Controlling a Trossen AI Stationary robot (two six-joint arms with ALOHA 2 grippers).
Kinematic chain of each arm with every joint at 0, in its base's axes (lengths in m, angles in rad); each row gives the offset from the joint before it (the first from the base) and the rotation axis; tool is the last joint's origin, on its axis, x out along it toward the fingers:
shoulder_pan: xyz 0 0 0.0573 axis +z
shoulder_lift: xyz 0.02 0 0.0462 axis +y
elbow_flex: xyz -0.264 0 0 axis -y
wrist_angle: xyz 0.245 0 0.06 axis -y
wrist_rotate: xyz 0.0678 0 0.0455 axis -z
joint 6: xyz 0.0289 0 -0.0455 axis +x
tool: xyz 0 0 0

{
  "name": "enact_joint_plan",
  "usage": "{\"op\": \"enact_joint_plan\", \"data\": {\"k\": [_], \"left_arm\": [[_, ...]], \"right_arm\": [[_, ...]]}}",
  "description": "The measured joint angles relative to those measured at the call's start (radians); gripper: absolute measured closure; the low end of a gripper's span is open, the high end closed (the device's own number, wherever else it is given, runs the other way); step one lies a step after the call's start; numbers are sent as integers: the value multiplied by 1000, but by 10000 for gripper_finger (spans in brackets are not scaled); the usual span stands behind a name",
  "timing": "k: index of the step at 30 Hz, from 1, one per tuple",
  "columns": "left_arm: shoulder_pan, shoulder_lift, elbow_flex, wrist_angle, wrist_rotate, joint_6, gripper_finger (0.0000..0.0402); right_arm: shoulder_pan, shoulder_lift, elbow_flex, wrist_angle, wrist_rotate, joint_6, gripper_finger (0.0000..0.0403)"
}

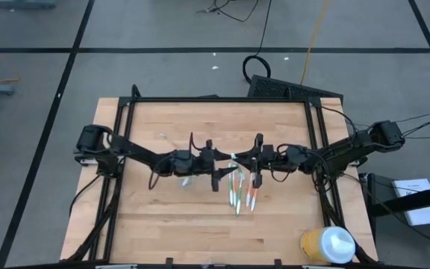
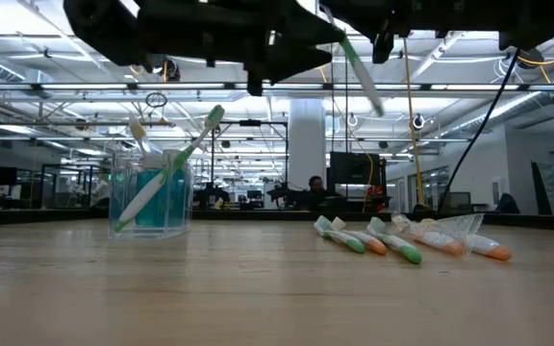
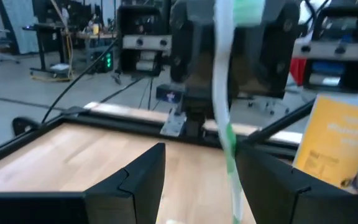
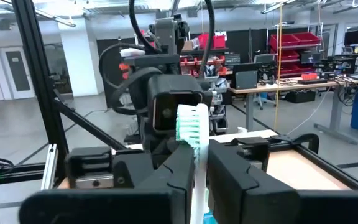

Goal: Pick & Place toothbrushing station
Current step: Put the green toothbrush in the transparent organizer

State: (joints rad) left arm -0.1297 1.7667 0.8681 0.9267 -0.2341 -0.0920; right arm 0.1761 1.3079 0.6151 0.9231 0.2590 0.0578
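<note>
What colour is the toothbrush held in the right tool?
White handle with green bristles; the toothbrush shows best in the right wrist view, clamped in the right tool.

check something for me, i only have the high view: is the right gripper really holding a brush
Observer: Yes. In its wrist view the right gripper is shut on a green-bristled held brush, bristle end pointing out past the fingertips.
Operator: and the left gripper
Observer: The left gripper is open. In its wrist view the held brush hangs between its spread fingers.
Operator: whats in the cup
Observer: The low view shows the cup standing upright with blue tubes inside and a green and white leaning brush sticking out at a slant.
</note>
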Motion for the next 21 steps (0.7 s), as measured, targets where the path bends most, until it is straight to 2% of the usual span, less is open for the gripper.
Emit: {"op": "enact_joint_plan", "data": {"k": [6,21], "left_arm": [[12,35,44,15,8,-15,199],[17,35,52,39,-2,36,199]], "right_arm": [[0,0,0,-23,0,0,371],[0,0,0,-38,0,0,371]]}}
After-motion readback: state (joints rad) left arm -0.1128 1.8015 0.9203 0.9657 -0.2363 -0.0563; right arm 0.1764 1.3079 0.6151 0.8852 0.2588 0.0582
